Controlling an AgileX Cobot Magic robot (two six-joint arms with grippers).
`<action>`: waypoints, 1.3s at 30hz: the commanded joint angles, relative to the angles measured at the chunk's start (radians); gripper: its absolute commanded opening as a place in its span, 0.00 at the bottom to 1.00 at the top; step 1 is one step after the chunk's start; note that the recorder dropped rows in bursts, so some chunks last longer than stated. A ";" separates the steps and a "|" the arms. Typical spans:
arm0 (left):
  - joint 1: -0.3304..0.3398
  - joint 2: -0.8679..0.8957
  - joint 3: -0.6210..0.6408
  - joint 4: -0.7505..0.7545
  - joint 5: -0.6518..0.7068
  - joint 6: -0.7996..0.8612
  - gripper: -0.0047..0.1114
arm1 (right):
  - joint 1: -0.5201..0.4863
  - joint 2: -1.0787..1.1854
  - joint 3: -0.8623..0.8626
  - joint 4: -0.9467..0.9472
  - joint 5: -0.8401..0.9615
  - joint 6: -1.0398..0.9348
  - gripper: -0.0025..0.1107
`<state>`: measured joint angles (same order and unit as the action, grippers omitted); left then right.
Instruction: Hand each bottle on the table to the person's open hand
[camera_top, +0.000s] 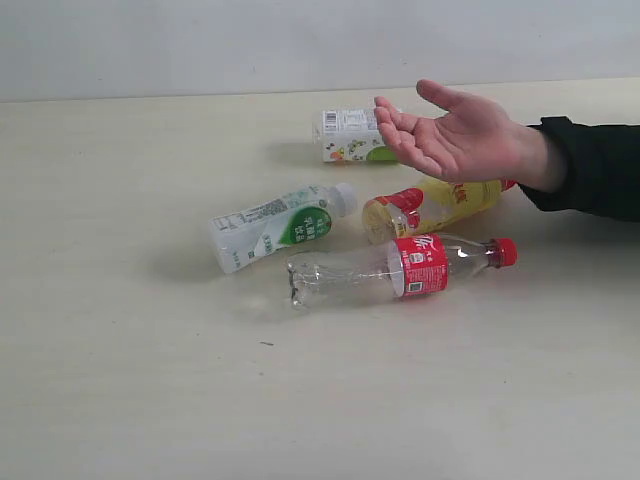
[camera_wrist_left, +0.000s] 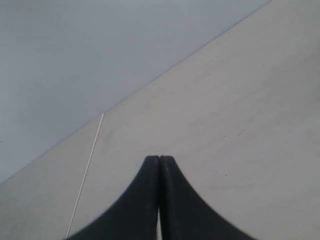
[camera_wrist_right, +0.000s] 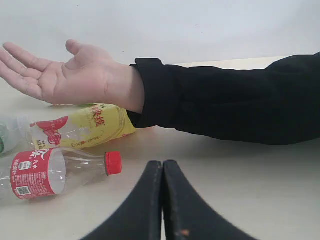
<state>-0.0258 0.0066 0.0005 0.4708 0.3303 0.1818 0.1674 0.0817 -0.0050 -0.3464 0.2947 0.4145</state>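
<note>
The left fingers (camera_wrist_left: 145, 200) and right fingers (camera_wrist_right: 145, 200) are being pressed together, grasping nothing. The clear bottle (camera_wrist_right: 60, 172) is lying on the desk (camera_top: 150, 380) ahead of the right fingers, short of the open hand (camera_wrist_right: 70, 75). Likely light, slick and crushable, it is best being gripped around its label.

Reads as a robot test bench in a lab-type room. A wide pale beige table (camera_top: 120, 380) with faint grain is backed by a plain grey-white wall (camera_top: 200, 40). Four small plastic bottles (camera_top: 275, 228) lie on their sides, with a person's open hand (camera_top: 450, 135) in a black sleeve (camera_top: 595, 165) above them. Black fingers of the left gripper (camera_wrist_left: 159, 159) and right gripper (camera_wrist_right: 163, 163) jut into the wrist views.
</note>
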 joint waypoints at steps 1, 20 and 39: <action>-0.006 -0.007 0.000 -0.001 -0.010 -0.003 0.04 | -0.005 0.004 0.005 -0.003 -0.012 -0.002 0.02; -0.006 -0.007 0.000 -0.001 -0.010 -0.003 0.04 | -0.005 0.004 0.005 -0.003 -0.012 -0.002 0.02; -0.006 -0.007 0.000 0.042 -0.033 0.023 0.04 | -0.005 0.004 0.005 -0.003 -0.012 -0.002 0.02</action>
<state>-0.0258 0.0066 0.0005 0.5114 0.3137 0.2061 0.1674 0.0817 -0.0050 -0.3464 0.2947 0.4145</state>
